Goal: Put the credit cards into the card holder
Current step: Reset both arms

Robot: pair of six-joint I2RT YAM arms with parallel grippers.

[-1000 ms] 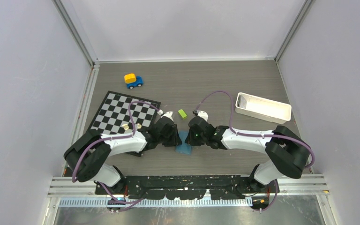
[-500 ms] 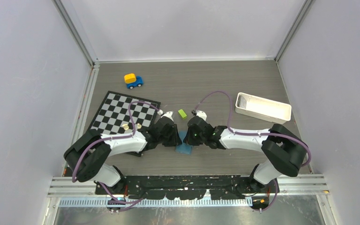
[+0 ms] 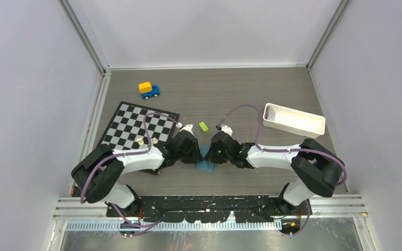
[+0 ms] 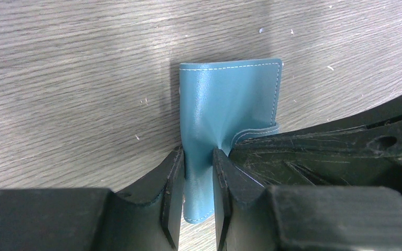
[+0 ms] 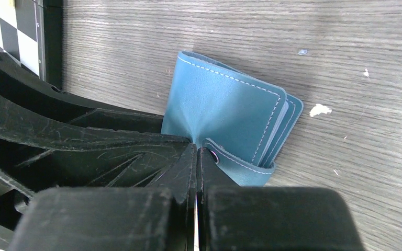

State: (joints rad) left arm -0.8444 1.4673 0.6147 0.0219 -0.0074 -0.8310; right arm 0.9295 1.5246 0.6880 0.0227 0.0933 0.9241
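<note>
Left claw (image 4: 198, 168): narrow, its fingers (image 4: 174, 180) pinched on the near face of the card holder (image 4: 230, 99), with the leather puckered at the grip. Right claw (image 5: 196, 157): closed almost to touching, nipping a fold of the same card holder just beside its strap (image 5: 238, 166); creases fan out from the pinch. Card holder: teal-blue with pale stitching, folded, layered edges showing along one side; it is held between the two claws at the middle of the desk (image 3: 230, 94). Whether it rests fully on the surface cannot be told. Lime-green block (image 3: 203, 126): just beyond the claws, apart from both. Checkerboard (image 3: 138, 127): black and white, to the left, carrying two small pale discs (image 3: 147, 140) near its front edge. Toy car (image 3: 148, 89): blue with a yellow top, beyond the board. White tray (image 3: 293, 120): long, set at an angle on the right. Desk: grey-brown wood grain with scattered pale flecks. Walls (image 3: 26, 104): plain pale lilac, with metal rails (image 3: 86, 36) at the corners.
</note>
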